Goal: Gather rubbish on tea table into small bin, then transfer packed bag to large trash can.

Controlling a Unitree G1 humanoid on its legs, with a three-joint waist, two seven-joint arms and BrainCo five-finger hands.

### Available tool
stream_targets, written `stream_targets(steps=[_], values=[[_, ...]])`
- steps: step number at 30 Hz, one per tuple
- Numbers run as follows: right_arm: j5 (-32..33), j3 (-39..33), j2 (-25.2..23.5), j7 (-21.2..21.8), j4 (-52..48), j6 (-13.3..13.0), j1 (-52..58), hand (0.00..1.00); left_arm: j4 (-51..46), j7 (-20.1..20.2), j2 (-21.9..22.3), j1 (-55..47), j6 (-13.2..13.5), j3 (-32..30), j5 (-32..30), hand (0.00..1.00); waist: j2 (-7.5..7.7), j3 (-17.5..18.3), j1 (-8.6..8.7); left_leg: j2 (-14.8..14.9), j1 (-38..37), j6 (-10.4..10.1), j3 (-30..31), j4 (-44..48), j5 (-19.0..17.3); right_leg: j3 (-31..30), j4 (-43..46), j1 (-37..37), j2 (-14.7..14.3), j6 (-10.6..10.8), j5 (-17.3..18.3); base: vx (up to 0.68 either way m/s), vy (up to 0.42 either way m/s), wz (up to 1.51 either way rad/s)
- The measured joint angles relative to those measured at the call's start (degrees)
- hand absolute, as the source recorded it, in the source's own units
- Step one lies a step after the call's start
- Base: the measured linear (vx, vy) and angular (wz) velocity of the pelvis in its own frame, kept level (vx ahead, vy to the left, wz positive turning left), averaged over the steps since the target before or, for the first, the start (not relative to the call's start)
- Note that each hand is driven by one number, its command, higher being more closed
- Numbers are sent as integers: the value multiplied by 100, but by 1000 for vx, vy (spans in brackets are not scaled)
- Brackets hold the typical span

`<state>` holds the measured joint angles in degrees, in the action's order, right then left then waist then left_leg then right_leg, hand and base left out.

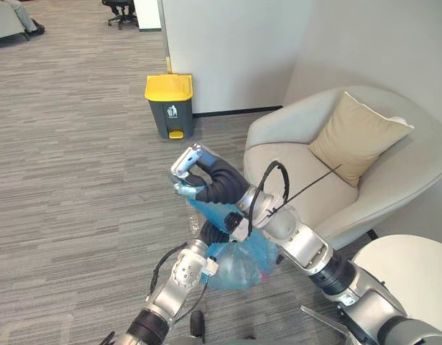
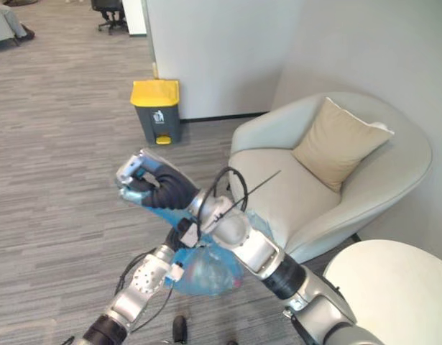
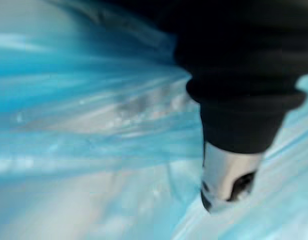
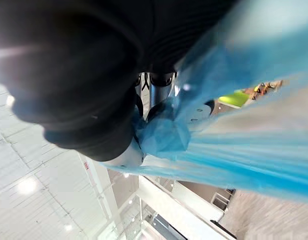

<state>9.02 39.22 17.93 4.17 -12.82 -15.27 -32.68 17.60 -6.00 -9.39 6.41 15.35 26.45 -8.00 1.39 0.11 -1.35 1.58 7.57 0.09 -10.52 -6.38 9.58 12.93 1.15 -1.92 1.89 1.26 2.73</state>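
At frame centre the right hand (image 1: 195, 172) is raised, its fingers curled tight round the gathered top of the blue bag (image 1: 238, 262), which hangs below it over the floor. The left hand (image 1: 215, 233) lies against the bag's side; whether it grips cannot be told. The yellow-lidded can (image 1: 169, 106) stands upper left, well apart. An armchair (image 1: 393, 172) is at right.

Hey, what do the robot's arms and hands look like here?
Both arms are silver-grey, made of rounded metal segments with black rings at the joints. The right arm ends in the right robot hand, which has a dark ribbed cover and silver fingertips. The left arm carries the left robot hand under the same dark cover. A black cable loops by the right wrist.
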Motion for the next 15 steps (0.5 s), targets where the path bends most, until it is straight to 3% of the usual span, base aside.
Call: stream_targets(steps=[3, 12, 15], values=[[-3, 50, 19, 47, 25, 2, 0, 100, 23, -2, -9, 14, 0, 166, 310, 100, 2, 2, 18, 9, 36, 0, -1, 0, 0, -12, -101, 5, -21, -10, -70, 0, 0, 0], [-94, 212, 41, 160, 215, -11, 20, 100, -77, -1, -65, 8, -12, 214, 484, 100, 21, 13, 67, 13, 33, 55, -43, 0, 39, -53, -137, 21, -43, -18, -99, 40, -2, -2], [-297, 193, 14, 155, 533, 21, 293, 100, -753, -13, -71, 29, -224, 104, 523, 100, 27, 18, 69, 2, 24, 62, -56, 1, 46, -59, -129, 23, -40, -18, -99, 38, 6, 0]])
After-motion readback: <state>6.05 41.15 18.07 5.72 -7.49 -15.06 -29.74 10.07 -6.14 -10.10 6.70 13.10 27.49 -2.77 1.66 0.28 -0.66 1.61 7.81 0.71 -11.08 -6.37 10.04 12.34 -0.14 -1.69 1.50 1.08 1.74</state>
